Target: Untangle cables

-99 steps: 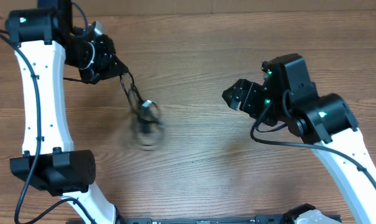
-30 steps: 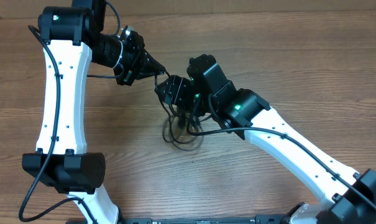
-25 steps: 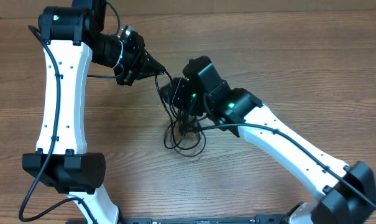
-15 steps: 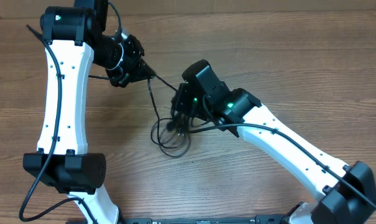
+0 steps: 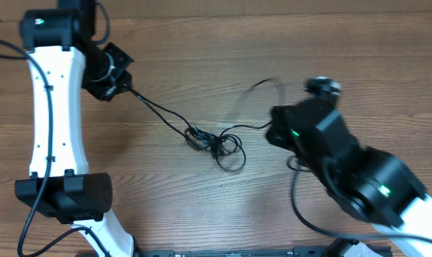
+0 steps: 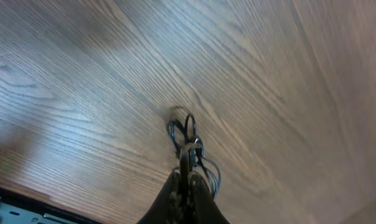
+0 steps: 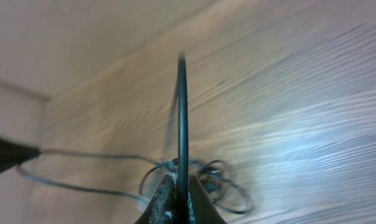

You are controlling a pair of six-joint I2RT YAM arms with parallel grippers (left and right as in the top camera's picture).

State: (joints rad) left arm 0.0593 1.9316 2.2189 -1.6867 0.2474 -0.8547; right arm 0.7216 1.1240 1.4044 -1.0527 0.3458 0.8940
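Smooth wood-grain table point(image 5: 344, 64), black rubbery cables point(image 5: 201, 137), glossy white plastic arm shells point(image 5: 51, 107)

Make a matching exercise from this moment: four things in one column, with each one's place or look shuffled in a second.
Column one
1. left gripper
2. right gripper
3. cable knot
4. table

Column two
A. brown wood grain
B. mid-table, between the two arms
C. jaws shut on the cable, right of the knot
D. jaws shut on the cable, upper left in the overhead view

Pairs: 1-D, 2-C, 3-B, 4-A
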